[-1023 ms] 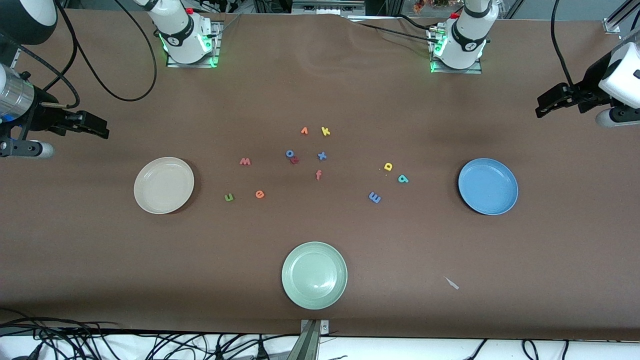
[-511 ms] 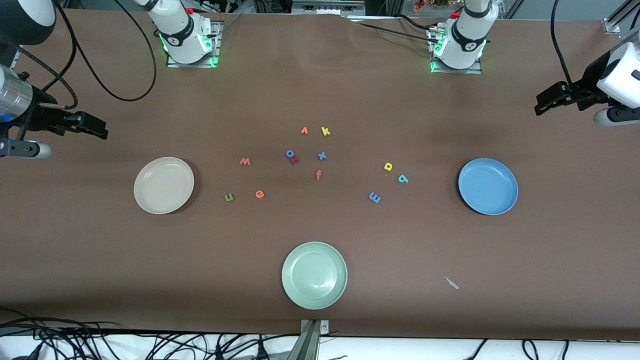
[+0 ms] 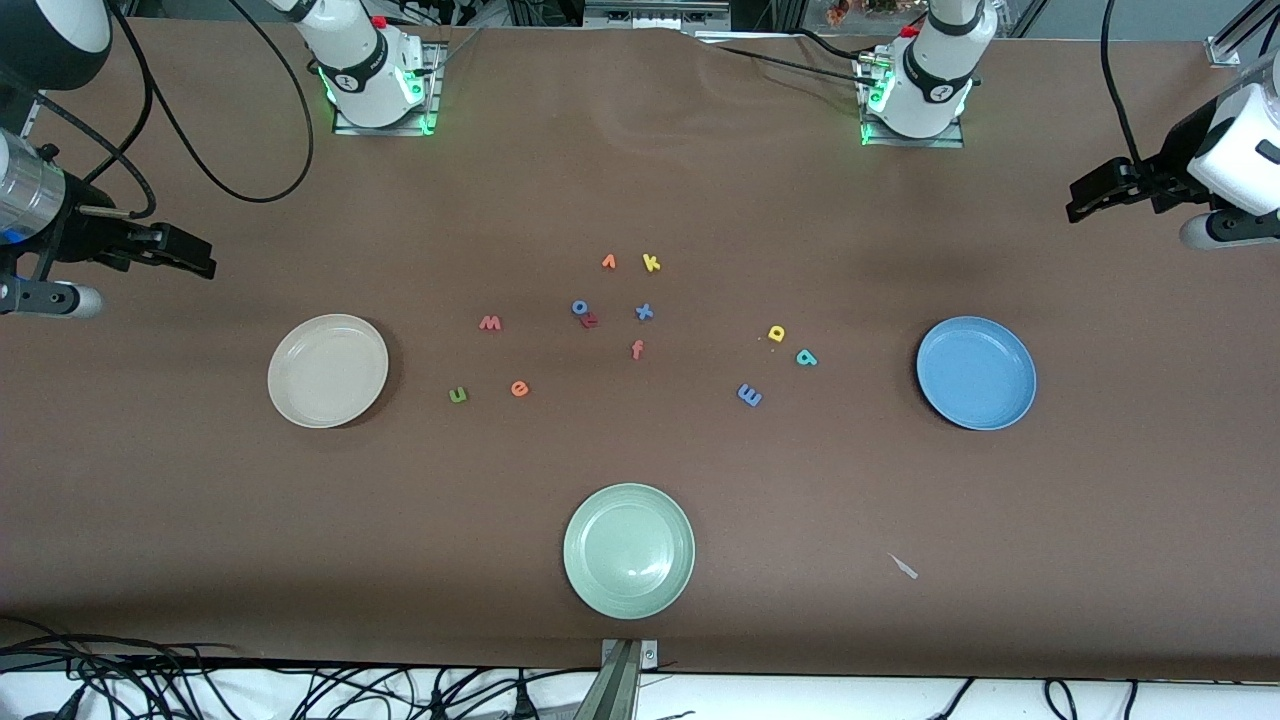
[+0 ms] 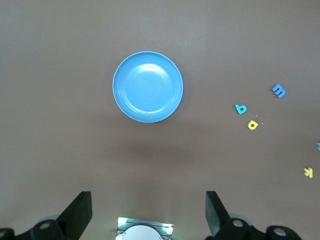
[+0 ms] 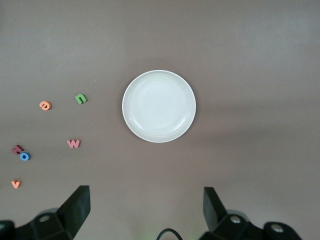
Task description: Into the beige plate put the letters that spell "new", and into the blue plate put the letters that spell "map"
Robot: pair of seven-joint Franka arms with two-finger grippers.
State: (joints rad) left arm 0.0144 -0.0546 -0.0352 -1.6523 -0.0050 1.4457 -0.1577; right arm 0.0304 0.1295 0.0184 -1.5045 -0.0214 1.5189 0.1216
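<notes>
Nothing sorted yet: both grippers, left (image 3: 1085, 200) and right (image 3: 195, 260), hang high, jaws wide and empty; next, drop onto n (image 3: 458, 395) or m (image 3: 749, 395).

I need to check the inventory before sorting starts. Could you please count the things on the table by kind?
Plates: 3 (beige, blue, green)
Foam letters: 11 (w, n, e, m, a, p, k, x, f, o, v); a twelfth, r, touches the o
Total: 15

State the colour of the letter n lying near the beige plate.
The n is dark green, beside the beige plate; the right wrist view shows it best.
</notes>
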